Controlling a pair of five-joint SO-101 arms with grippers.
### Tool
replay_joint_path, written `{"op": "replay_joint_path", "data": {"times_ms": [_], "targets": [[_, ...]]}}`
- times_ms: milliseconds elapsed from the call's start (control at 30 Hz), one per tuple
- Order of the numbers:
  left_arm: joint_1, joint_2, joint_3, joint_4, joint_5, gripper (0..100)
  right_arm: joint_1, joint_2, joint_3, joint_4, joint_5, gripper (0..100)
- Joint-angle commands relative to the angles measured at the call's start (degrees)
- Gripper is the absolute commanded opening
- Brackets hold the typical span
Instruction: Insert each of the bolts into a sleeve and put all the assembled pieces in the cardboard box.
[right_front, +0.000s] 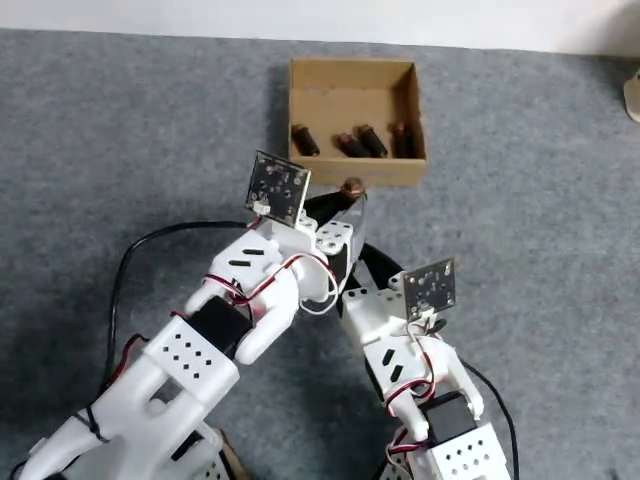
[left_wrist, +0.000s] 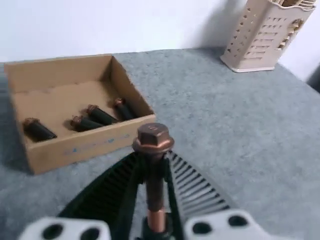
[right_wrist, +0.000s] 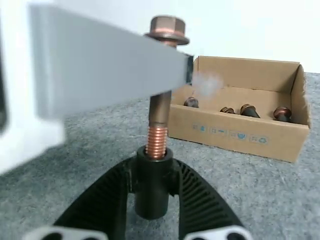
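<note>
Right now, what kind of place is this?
Probably an indoor robot practice table, not a factory: a grey carpet-like table cover, a plain white wall behind, and one small brown cardboard box.

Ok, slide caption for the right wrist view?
Right claw grips black cylindrical sleeve with copper hex-head bolt standing in its mouth; brown cardboard box behind holds four assembled pieces.

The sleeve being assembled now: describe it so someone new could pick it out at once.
Find the cardboard box on the grey table. Just in front of it, the right gripper holds a black sleeve upright. Unlike the four pieces lying in the box, it stands with a copper bolt entering its top, threads exposed.
</note>
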Motion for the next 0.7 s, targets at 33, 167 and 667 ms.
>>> {"op": "replay_joint_path", "data": {"times_ms": [33,167,667], "targets": [[2.3,0.1,-0.7,5.5,-1.9,1,2.0,-1.4,5.9,-1.7,0.6,0.4],[2.2,0.1,-1.0,9.8,-10.1,9,5.7,-1.4,5.9,-2.8,0.6,0.4],[-8.5,0.2,-4.0,12.2,-10.0,14,6.4,-0.8,5.6,3.1,-3.4,0.4]]}}
